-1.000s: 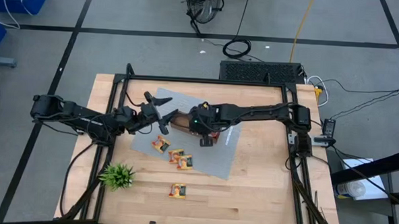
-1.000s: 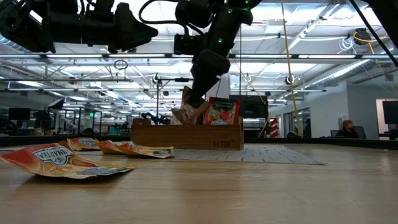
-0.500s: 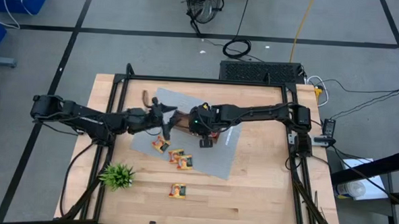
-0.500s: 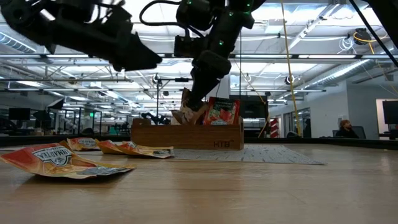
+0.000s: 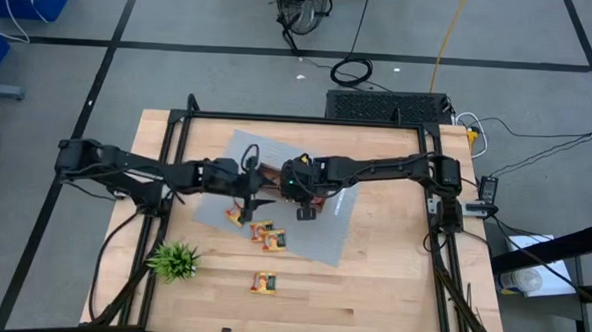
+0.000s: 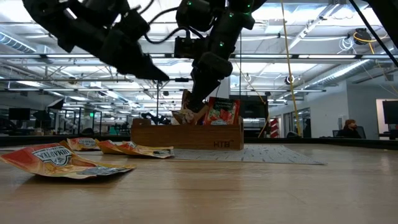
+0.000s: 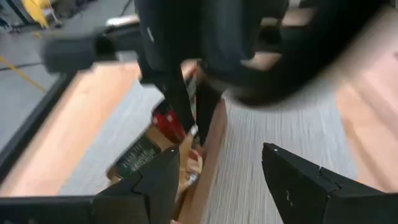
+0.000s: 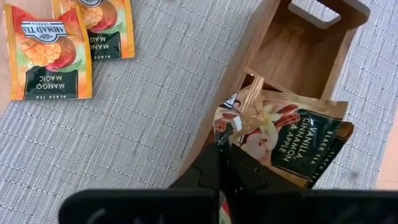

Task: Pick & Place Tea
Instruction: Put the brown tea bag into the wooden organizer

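While the right gripper (image 8: 225, 155) stays pinched shut on the top edge of a tea sachet (image 8: 280, 137) standing in the wooden tray (image 8: 298, 53), the left gripper (image 7: 217, 180), fingers parted and empty, hangs just beside that tray. Sachets look light, thin, crinkly and slippery; best pinched by an edge. Four loose sachets (image 5: 261, 231) lie on the grey mat (image 5: 318, 232) and table (image 5: 371, 289), toward the front edge.

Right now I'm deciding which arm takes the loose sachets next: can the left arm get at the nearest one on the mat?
Probably yes. The left gripper hangs open well up and to one side of the mat's sachet, nothing between them; the right gripper is over at the tray.
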### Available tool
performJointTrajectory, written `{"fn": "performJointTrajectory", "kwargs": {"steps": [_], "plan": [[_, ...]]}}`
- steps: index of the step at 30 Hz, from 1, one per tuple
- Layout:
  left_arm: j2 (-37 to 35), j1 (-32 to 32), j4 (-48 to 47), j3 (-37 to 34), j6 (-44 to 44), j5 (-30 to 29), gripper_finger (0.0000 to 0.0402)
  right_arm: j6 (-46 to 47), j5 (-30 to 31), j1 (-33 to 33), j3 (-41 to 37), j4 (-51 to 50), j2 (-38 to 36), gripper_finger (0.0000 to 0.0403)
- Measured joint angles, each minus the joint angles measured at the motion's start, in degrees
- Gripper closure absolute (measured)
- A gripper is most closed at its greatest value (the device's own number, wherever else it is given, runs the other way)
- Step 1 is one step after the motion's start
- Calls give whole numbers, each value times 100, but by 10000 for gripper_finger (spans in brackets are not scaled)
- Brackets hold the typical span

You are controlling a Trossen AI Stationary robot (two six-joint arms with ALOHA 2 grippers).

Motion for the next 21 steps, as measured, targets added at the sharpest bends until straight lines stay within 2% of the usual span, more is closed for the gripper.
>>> {"fn": "performJointTrajectory", "kwargs": {"steps": [8,21], "plan": [[919,-1,1141,0,155,236,176,18,-2,0,0,41,4,403],[1702,106,1219,463,234,319,176,81,5,-7,0,50,4,403]]}}
